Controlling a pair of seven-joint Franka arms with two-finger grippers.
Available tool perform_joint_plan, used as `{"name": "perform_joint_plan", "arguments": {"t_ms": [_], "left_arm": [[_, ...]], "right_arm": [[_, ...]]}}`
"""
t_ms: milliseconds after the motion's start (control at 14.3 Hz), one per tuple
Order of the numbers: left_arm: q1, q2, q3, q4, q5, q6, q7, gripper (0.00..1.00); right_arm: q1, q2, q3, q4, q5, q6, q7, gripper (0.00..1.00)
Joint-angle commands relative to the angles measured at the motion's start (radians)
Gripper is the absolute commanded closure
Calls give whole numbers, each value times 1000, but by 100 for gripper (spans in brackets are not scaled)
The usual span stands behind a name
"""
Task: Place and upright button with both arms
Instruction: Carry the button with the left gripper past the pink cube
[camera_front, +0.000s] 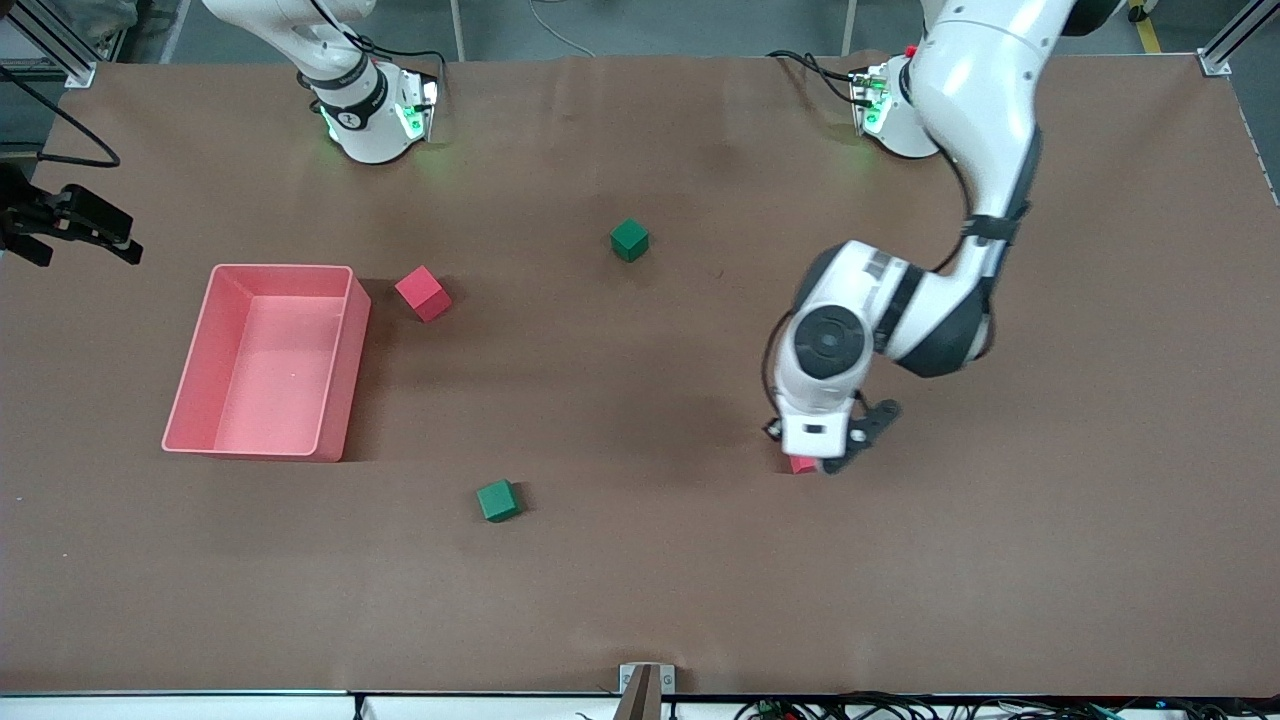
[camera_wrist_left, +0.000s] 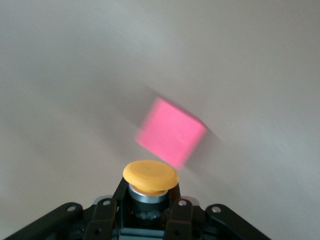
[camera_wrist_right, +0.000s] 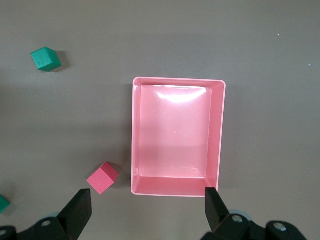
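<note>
My left gripper (camera_front: 832, 458) is low over the table toward the left arm's end, shut on the button. In the left wrist view the button (camera_wrist_left: 150, 176) sits between the black fingers (camera_wrist_left: 178, 212), its round orange cap on a silver collar pointing out past the fingertips. In the front view the hand hides the button. A red cube (camera_wrist_left: 171, 132) lies on the table just under and beside this gripper, and a sliver of it (camera_front: 803, 464) shows in the front view. My right gripper (camera_wrist_right: 146, 192) is open and empty, high above the pink bin (camera_wrist_right: 178, 80).
The pink bin (camera_front: 283, 268) stands toward the right arm's end. A second red cube (camera_front: 423, 293) lies beside it. One green cube (camera_front: 629, 240) lies mid-table near the bases. Another green cube (camera_front: 498, 500) lies nearer the front camera.
</note>
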Motion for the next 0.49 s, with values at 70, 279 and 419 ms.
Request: {"name": "perform_joint_plan", "arguments": {"t_ms": [70, 279, 419], "left_arm": [[104, -90, -7, -45, 85, -103, -45, 100], [177, -104, -8, -90, 218, -115, -215, 100], [214, -107, -12, -148, 384, -103, -260, 100]], "right_arm": [[1, -18, -3, -23, -6, 11, -7, 0], [-4, -15, -5, -22, -11, 15, -1, 0], [-14, -13, -8, -19, -11, 14, -2, 0]]}}
